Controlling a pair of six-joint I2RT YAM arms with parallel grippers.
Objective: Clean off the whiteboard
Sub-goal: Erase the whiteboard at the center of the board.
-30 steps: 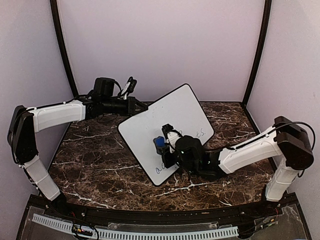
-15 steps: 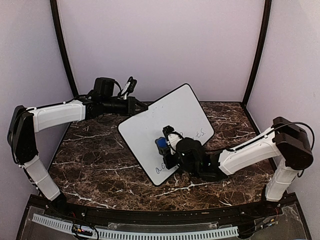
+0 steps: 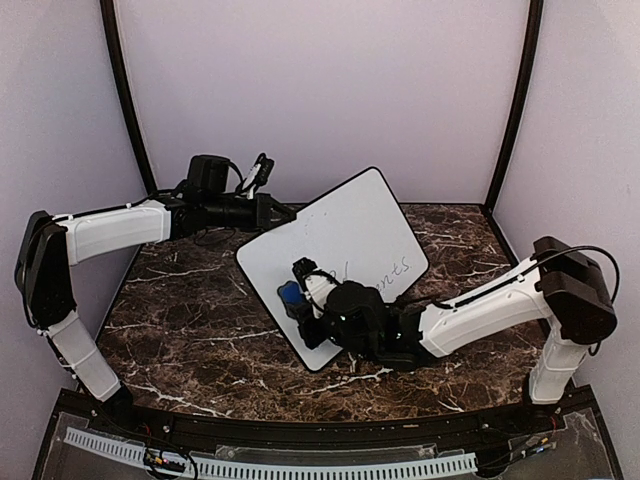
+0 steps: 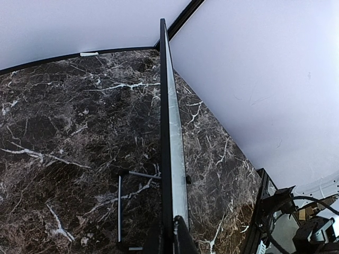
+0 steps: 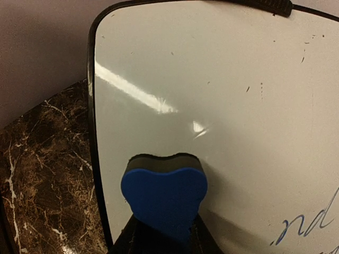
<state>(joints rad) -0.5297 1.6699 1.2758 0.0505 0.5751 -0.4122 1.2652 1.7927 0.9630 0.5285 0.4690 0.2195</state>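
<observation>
Because the wiping needs a pad pressed flat against the surface, our right gripper (image 5: 164, 235) holds the blue eraser (image 5: 164, 193) by its lower end. The jaws are narrowed onto the block, and its dark felt face rests on the whiteboard (image 5: 222, 74) close to the board's left frame. From that wrist we see clean white above the pad and blue handwriting (image 5: 302, 222) off to the lower right, so we judge the job only partly done.

Our left gripper (image 4: 170, 235) is fully closed on the thin black frame, which it views edge-on. In the overhead view this pinch sits at the board's upper left edge. We judge that it props the board up at a slant and steadies it against the other arm's push. The board leans over the middle of the marble table (image 3: 170, 300), with its lowest corner down near the front.

Compared with a second ago, the eraser and the right wrist have slid across the board toward its left edge. More of the writing near the middle now shows beside the wrist. The faint marks that showed by the lowest corner now lie behind the wrist, so we cannot tell whether they remain. Neither the board nor the left arm has shifted.
</observation>
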